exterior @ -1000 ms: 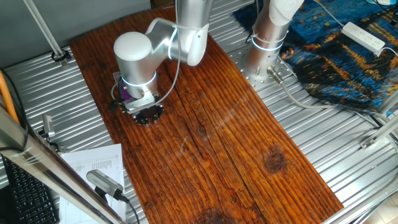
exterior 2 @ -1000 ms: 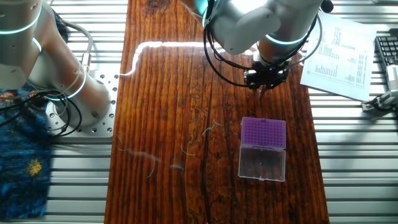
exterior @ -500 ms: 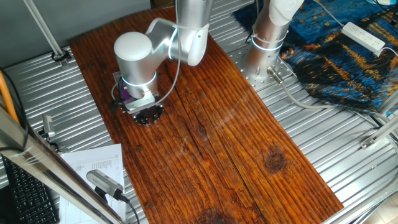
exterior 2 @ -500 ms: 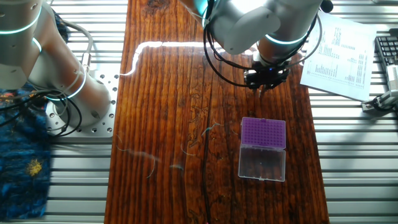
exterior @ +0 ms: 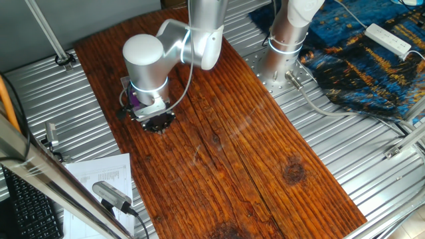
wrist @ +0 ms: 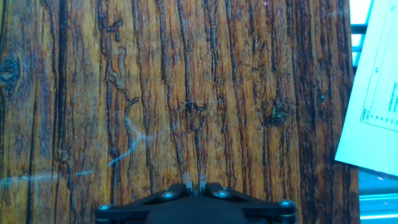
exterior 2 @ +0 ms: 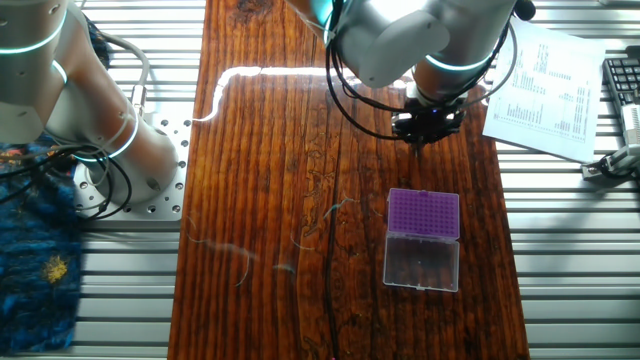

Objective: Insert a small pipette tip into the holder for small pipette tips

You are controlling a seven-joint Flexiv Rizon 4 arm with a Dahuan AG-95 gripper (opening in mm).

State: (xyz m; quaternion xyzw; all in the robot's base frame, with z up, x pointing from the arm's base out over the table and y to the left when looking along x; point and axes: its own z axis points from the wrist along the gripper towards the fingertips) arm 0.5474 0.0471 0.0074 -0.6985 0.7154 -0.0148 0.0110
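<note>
The holder for small pipette tips (exterior 2: 423,214) is a clear box with a purple top rack, lying on the wooden board. In one fixed view only a purple bit of it (exterior: 134,99) shows behind the wrist. My gripper (exterior 2: 418,146) hangs over the board just beyond the holder's purple end, apart from it. In the hand view the gripper (wrist: 194,185) has its fingers almost together over bare wood. A thin pale sliver, the small pipette tip (wrist: 194,192), seems to sit between them, seen end-on and hard to make out. The holder is out of the hand view.
A printed paper sheet (exterior 2: 548,90) lies just off the board's edge beside the gripper, and it also shows in the hand view (wrist: 373,99). The arm's base (exterior 2: 120,150) stands on the far side. A keyboard (exterior 2: 622,85) lies past the paper.
The arm has shifted only very slightly; the gripper has closed over the same patch of wood.
</note>
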